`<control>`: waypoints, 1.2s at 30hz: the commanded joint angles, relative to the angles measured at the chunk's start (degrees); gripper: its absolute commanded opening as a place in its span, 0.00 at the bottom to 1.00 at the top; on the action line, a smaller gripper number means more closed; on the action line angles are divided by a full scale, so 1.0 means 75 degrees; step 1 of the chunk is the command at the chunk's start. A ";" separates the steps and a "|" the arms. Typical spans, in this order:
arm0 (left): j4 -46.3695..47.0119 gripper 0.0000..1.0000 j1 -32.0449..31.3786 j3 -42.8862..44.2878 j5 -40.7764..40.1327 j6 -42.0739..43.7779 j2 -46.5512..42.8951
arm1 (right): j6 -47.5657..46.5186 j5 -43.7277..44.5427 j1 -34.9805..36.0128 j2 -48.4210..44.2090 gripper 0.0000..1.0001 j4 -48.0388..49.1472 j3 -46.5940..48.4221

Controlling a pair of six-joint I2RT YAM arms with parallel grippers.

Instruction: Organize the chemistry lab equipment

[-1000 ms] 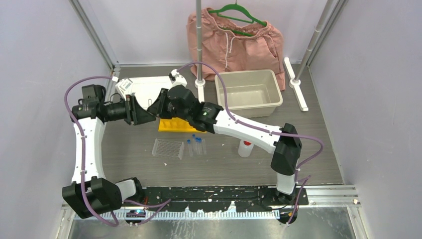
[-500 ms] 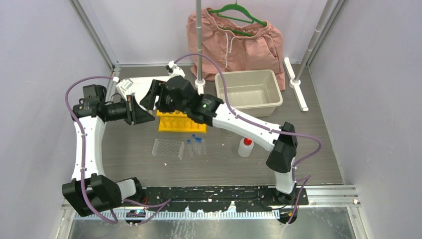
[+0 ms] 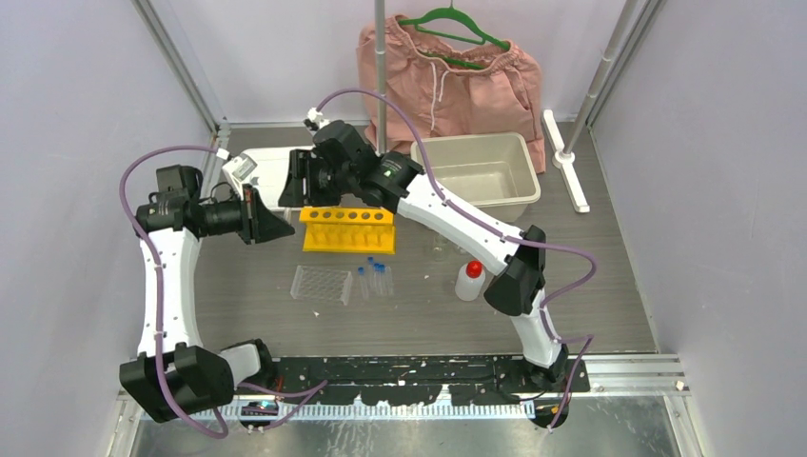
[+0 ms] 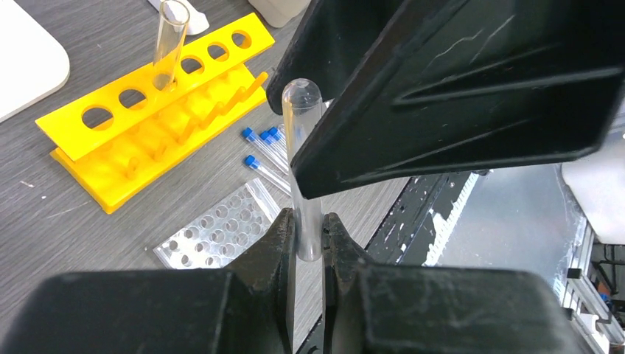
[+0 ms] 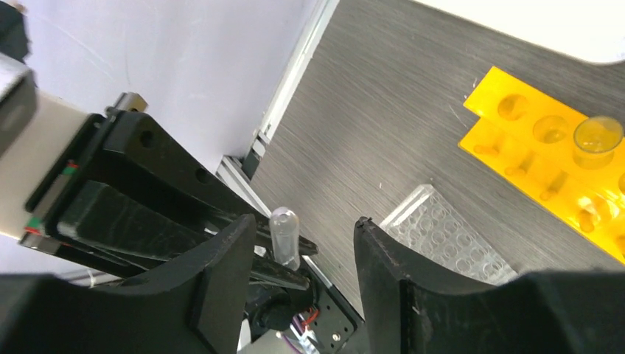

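A clear test tube [image 4: 296, 140] is held up in the air, above the table [image 3: 419, 314], with its round end on top. The left gripper [image 4: 306, 230] has it: the two fingers [image 4: 280, 243] are nearly closed and pinch the low part of the tube from both sides. The right gripper [image 5: 304, 225] is just beside it, at about 1 o'clock from the left one when seen from above. Its fingers [image 5: 221, 280] are spread apart with the tube's tip showing between them, and they do not touch it. The yellow rack [image 3: 347, 228] sits on the table just at 3 o'clock from the left gripper. A second tube [image 4: 169, 37] stands in one of its holes. Small blue-capped tubes [image 3: 376, 279] lie at 5 o'clock from the rack, near it. A clear tray [image 3: 321, 284] with many little wells lies at 7 o'clock from the rack, just beside those tubes. A white bottle [image 3: 468, 282] with a red top stands at 4 o'clock. A beige bin [image 3: 519, 190] is at 2 o'clock, and pink shorts [image 3: 447, 81] hang behind it.
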 commanded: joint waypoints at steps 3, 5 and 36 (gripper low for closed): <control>-0.0326 0.00 0.0018 0.0002 0.0191 0.0671 -0.0365 | -0.0281 -0.0469 -0.0013 -0.0075 0.53 -0.0212 0.0472; -0.0413 0.00 0.0020 -0.0007 0.0207 0.0802 -0.0400 | -0.0255 -0.0495 -0.0029 -0.0053 0.51 -0.0165 0.0509; 0.0712 1.00 0.0058 0.0076 -0.1293 -0.1351 0.0275 | -0.1663 0.2208 -0.0089 -0.1151 0.01 0.0164 -0.1319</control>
